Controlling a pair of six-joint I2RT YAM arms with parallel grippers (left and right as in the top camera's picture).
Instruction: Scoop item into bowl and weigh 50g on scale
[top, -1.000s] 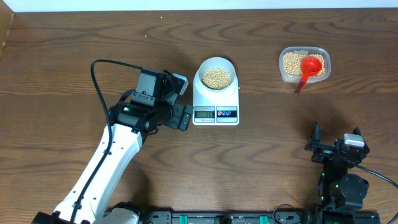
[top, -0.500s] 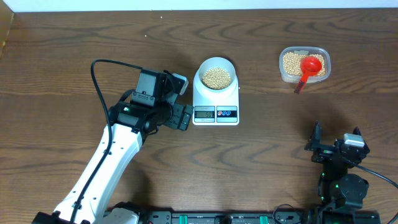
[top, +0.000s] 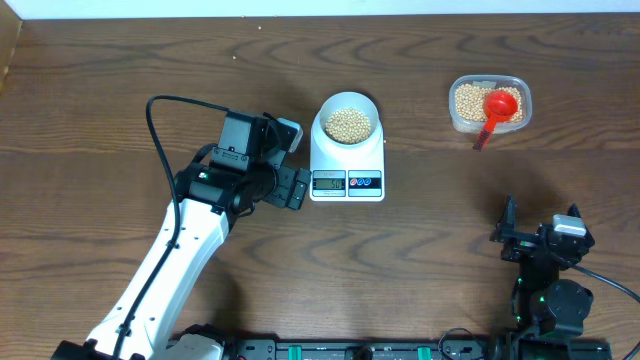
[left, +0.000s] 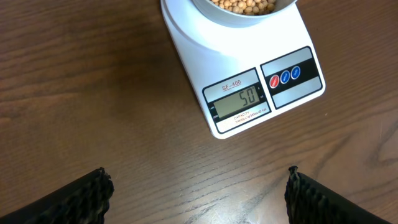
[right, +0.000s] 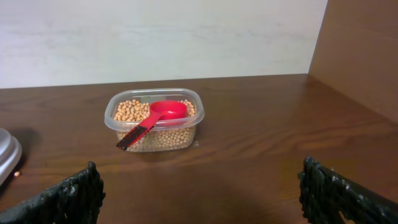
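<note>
The bowl of soybeans sits on the scale, whose display reads 50. The left claw hangs just beside the scale, spread wide and empty. The right claw, equally wide and empty, faces a clear container with a red scoop farther along the bench.

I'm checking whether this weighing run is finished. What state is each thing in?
scale: on, display reads 50
bowl: standing on the scale, holding beans
clear container: open, partly full of beans
red scoop: resting in the clear container, handle over the rim
left gripper: open, empty, near the scale
right gripper: open, empty
</note>
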